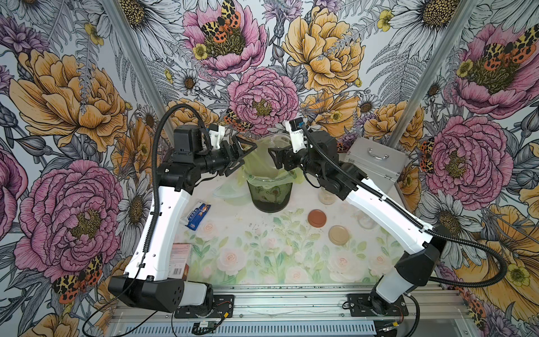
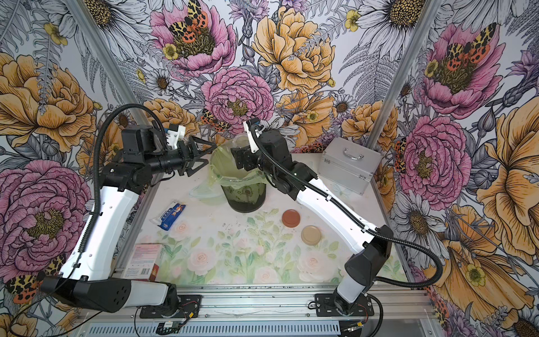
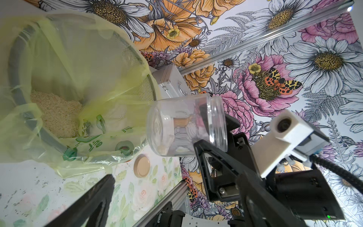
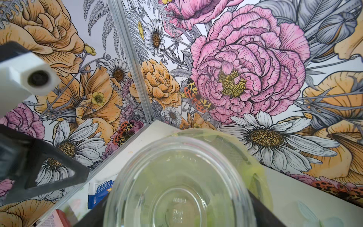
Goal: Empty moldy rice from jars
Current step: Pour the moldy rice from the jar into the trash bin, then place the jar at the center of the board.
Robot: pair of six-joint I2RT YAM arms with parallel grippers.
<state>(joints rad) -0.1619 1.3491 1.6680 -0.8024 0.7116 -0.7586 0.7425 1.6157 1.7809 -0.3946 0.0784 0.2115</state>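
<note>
Nearest in both top views, a metal rail (image 1: 291, 303) bearing the arm bases runs along the near edge of the worktop (image 1: 262, 253). Toward the right edge lie a beige lid (image 1: 339, 235) and, beyond it, a reddish-brown lid (image 1: 317, 218), near each other but not touching. At the far middle stands a dark bin (image 1: 269, 198) lined with a yellow-green bag (image 1: 259, 166). The right gripper (image 1: 274, 156) hangs over the bin's mouth, jaws spread wide and clamped on a clear jar (image 1: 280, 141). The left gripper (image 1: 250, 154) hovers at the bin's left rim, parted and empty. Under the right arm a second jar (image 1: 325, 192) stands with moldy rice (image 1: 326, 200) in its bottom.

From the left wrist, the clear jar (image 3: 176, 127) is held tipped sideways above the bag's edge, nearly empty, with a few pale scraps inside. More rice is heaped inside the bag (image 3: 57, 116).

From the right wrist, the jar's round glass (image 4: 180, 186) fills the foreground, green bag showing through it.
</note>
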